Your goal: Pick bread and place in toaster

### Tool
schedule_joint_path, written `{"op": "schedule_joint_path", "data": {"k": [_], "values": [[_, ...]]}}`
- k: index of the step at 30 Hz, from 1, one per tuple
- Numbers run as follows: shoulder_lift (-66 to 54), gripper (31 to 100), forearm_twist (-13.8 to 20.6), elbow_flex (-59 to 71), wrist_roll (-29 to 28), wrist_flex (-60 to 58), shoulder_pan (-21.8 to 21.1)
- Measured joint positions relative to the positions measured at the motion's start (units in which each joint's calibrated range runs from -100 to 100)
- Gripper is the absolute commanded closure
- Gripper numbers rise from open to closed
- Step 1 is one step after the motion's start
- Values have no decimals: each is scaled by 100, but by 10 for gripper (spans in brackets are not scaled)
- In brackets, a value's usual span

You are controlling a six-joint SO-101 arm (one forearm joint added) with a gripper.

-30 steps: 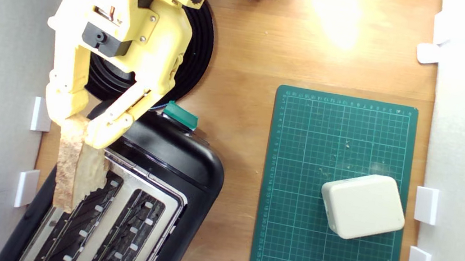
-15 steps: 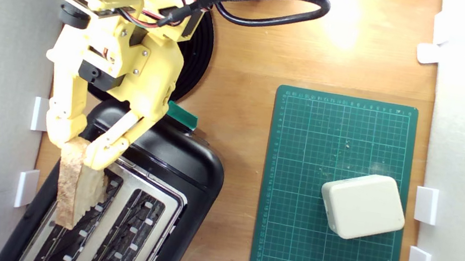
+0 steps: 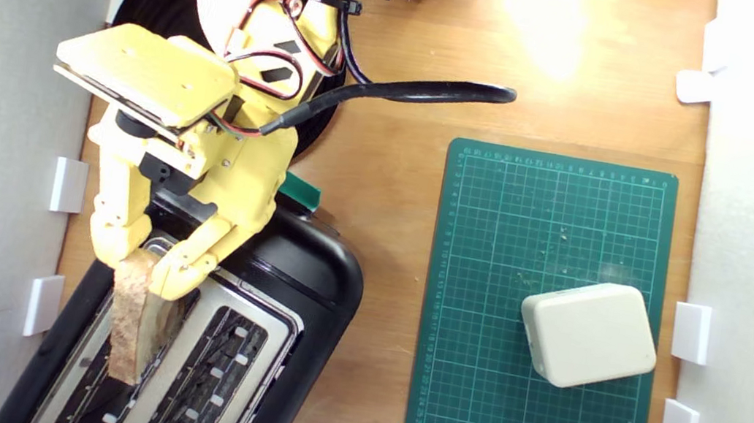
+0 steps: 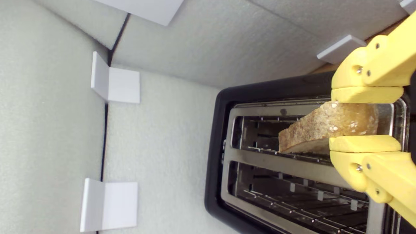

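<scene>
The gripper (image 3: 151, 268) is pinching the bread slice (image 3: 135, 329) edge-on by its crust end, holding it over the toaster (image 3: 308, 283) slot at the exterior view's 8 o'clock; the crumb is likely light, soft and crushable, favouring a gentle crust-side grip.

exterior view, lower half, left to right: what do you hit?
White wall bracket → bread held in the gripper → toaster → green cutting mat → white plastic block → white brackets.

Bright, sharp views; glare on the wooden table (image 3: 542, 35).
</scene>
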Motion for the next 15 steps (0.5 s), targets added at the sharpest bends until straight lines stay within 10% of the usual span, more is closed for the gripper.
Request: {"op": "schedule_joint_path", "data": {"k": [15], "values": [[202, 576, 0, -37, 5, -42, 0]]}}
